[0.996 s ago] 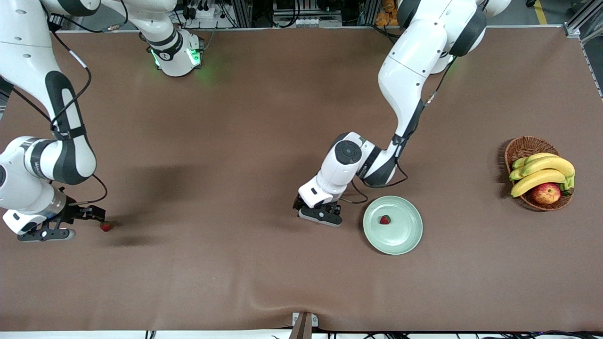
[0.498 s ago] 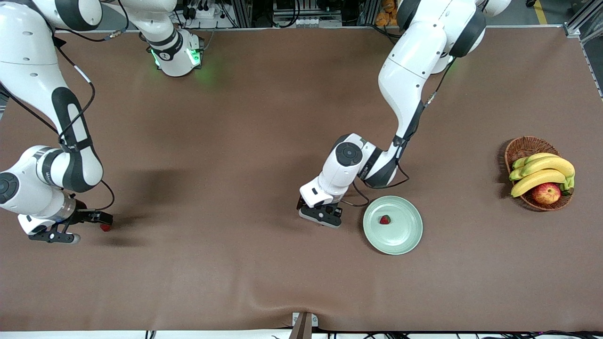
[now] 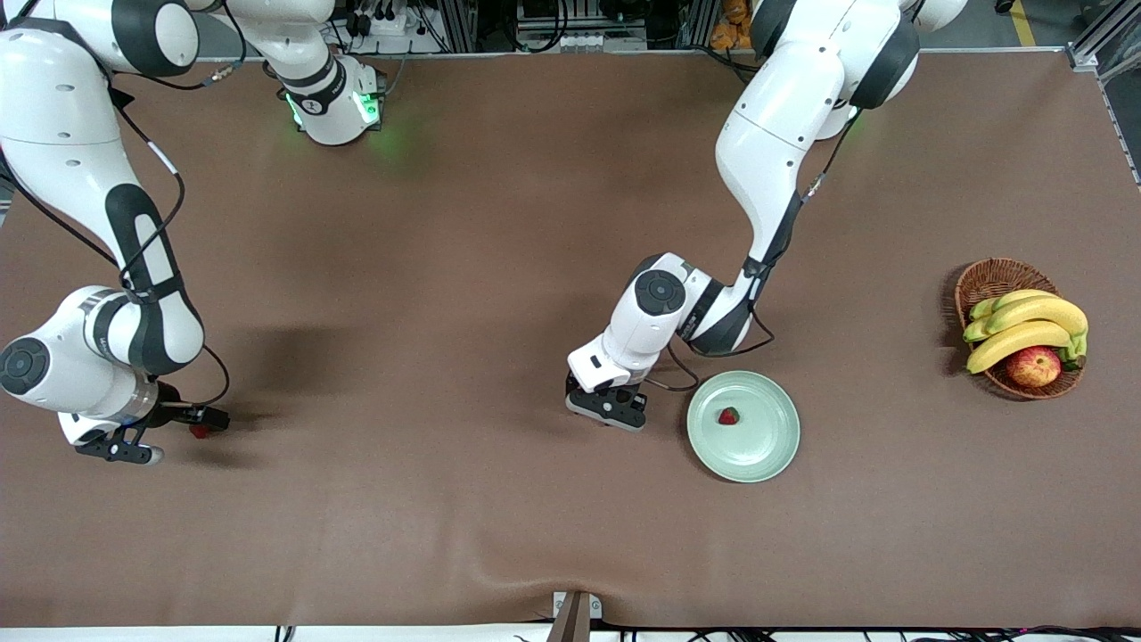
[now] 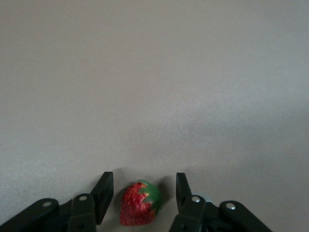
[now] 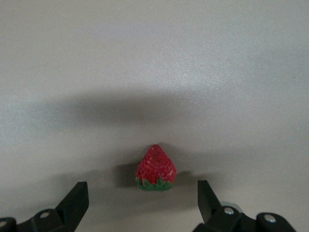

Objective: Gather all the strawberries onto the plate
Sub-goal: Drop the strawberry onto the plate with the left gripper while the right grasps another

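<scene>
White arms (image 3: 775, 116), black joints, cables, black tools.

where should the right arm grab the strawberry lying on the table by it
Probably across the widest red part, just by the green cap, coming down from above. The strawberry lies on its side on the table, and the right end effector stands open, one finger off each flank; the tapered tip would likely slip.

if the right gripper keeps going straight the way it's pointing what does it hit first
Most likely the strawberry lying on the table between the open fingers of the right gripper; after it, only bare tablecloth shows.
</scene>
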